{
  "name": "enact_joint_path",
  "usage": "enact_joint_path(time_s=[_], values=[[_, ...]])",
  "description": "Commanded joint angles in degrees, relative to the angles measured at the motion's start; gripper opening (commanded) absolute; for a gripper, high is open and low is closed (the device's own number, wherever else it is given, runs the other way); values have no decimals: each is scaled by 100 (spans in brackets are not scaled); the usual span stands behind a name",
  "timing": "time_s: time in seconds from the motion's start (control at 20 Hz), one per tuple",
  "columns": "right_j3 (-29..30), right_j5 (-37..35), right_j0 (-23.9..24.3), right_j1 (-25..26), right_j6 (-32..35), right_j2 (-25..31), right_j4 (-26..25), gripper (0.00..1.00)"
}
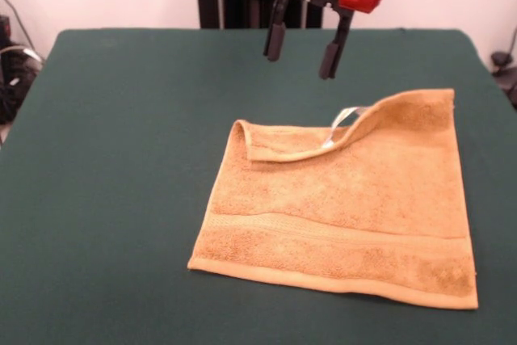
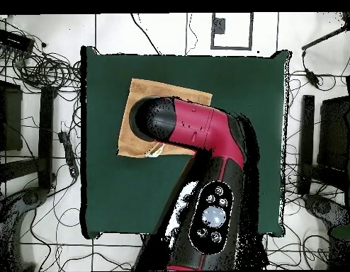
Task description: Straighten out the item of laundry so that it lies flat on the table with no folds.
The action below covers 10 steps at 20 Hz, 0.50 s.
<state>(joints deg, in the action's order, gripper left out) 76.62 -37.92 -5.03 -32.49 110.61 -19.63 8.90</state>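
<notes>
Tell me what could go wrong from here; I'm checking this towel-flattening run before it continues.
1. The towel's far edge is folded over toward the front; a pinch there might catch both layers and drag the fold along.
2. The open gripper hangs high above the towel, so a descent slightly off may miss the fold.

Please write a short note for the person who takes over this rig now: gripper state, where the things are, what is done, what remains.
Gripper: open, empty, hanging high above the towel, not touching it.
Towel: on the green table, mostly flat; near edge and border band lie smooth.
Not done: the far edge is folded over toward the camera in the front view, with the white tag showing at the fold.
Left: pull that folded edge back flat.
</notes>
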Motion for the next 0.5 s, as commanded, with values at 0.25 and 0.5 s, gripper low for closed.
enact_joint_path(time_s=[0.25, 0.5], values=[[595, 16, -245, 397, 1467, 173, 84, 100], [411, -12, 86, 553, 1202, 230, 15, 100]])
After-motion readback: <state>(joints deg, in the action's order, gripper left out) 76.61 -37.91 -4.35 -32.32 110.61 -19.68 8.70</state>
